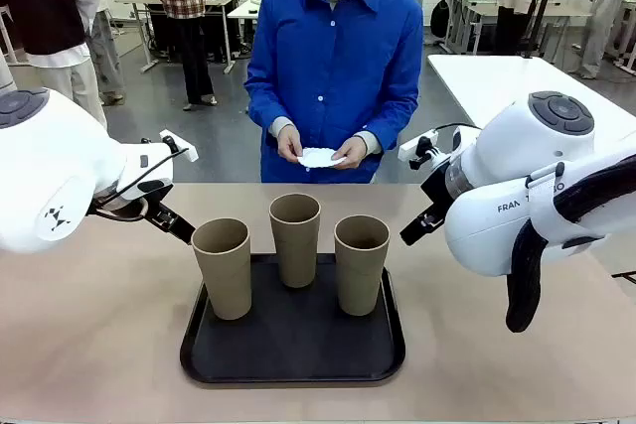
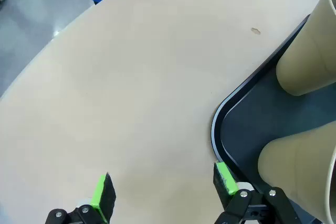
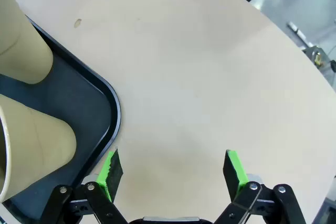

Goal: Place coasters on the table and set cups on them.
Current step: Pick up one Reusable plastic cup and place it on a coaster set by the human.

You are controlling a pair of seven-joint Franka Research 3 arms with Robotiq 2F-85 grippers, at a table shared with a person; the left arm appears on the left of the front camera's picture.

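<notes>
Left end effector (image 2: 164, 184) and right end effector (image 3: 173, 169) hover, jaws apart, flanking the black tray (image 1: 298, 345) of three tan tumblers (image 1: 296, 235); white lacy paper coasters (image 1: 320, 157), in the person's hands (image 1: 350, 152), should reach the beige-pink surface (image 1: 99, 345) first.

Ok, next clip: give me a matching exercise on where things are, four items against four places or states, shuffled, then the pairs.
1. cups
2. coasters
3. tray
4. left gripper

a. in the person's hands
b. upright on the tray
c. flat on the table
d. open, by a tray corner

Pairs: 1-b, 2-a, 3-c, 4-d.
</notes>
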